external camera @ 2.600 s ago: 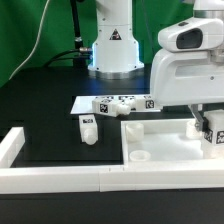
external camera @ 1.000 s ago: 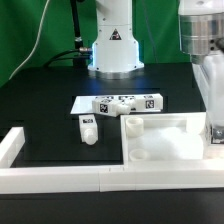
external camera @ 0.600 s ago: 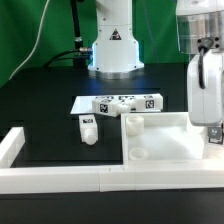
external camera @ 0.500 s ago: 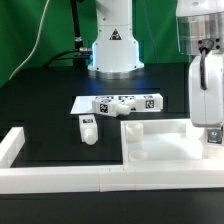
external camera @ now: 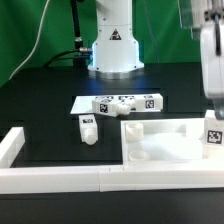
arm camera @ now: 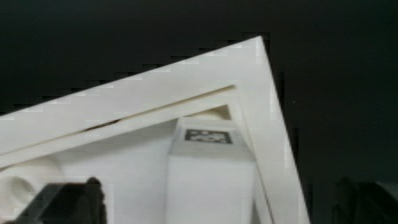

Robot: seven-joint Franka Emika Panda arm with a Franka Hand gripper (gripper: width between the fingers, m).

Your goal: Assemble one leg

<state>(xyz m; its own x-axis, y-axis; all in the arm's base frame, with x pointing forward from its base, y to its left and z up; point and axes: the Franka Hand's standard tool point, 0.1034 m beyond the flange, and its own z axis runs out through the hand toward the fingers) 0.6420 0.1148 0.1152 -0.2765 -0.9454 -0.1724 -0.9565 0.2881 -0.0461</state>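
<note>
The leg [external camera: 212, 133], a short stubby white plastic post with a black-and-white square tag on its side, is standing upright at the corner of the panel [external camera: 165, 140] at the exterior view's right, and in the wrist view the same leg [arm camera: 206, 165] is showing its tag just inside the panel's pointed corner [arm camera: 249, 75]. The panel is a large flat white square with a raised rim, smooth and matte, with a round socket moulded into its floor. The arm's white housing is hanging straight down over the leg at the exterior view's right edge, and the gripper [external camera: 211, 112] is sitting just above the leg's top; only the dark blurred tips of its fingers [arm camera: 75, 200] are showing in the wrist view, and the jaws are apart, not clamped on the leg. A second leg [external camera: 88, 128] of the same shape is lying alone on the black table [external camera: 45, 105], well apart from the first and just outside the panel. Behind it, the marker board [external camera: 84, 104], thin and flat, is lying on the table with more tagged white pieces [external camera: 125, 103] resting on it. Long white rails [external camera: 60, 178] with square edges are bordering the work area in front.
</note>
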